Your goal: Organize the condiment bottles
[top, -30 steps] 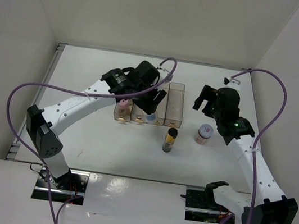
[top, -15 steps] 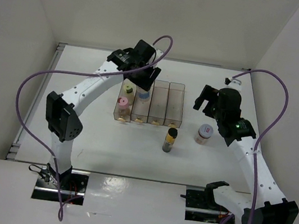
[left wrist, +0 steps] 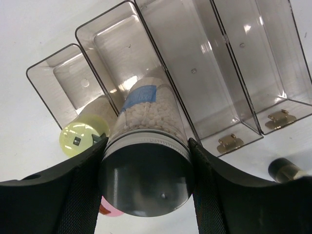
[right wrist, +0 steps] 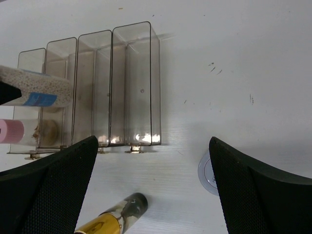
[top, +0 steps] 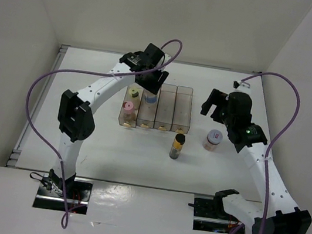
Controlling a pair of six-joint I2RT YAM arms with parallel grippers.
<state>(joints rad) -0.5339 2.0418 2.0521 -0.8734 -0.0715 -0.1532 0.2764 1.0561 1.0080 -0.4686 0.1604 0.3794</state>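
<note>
Two of five condiment bottles, a beige cylinder with a yellow-green cap (top: 133, 94) and a pinkish one with a pink cap (top: 127, 106), stand in the leftmost bay of the clear four-compartment plastic rack (top: 182, 110). The left gripper (left wrist: 145, 161), clamped on a cylindrical bottle of white granules with a blue-and-white label (left wrist: 146, 112), holds it tilted at the second bay. This step looks like placement; next comes lowering it upright between the walls, then letting go. On the white table (top: 93, 137) in front of the rack wait a slim amber bottle with a dark cap (top: 177, 146) and, to its right, a pinkish bottle with a white, red-marked cap (top: 213, 139). The right gripper (right wrist: 153, 180) hovers above that bottle, spread wide and empty. No writing is legible on any label.
</note>
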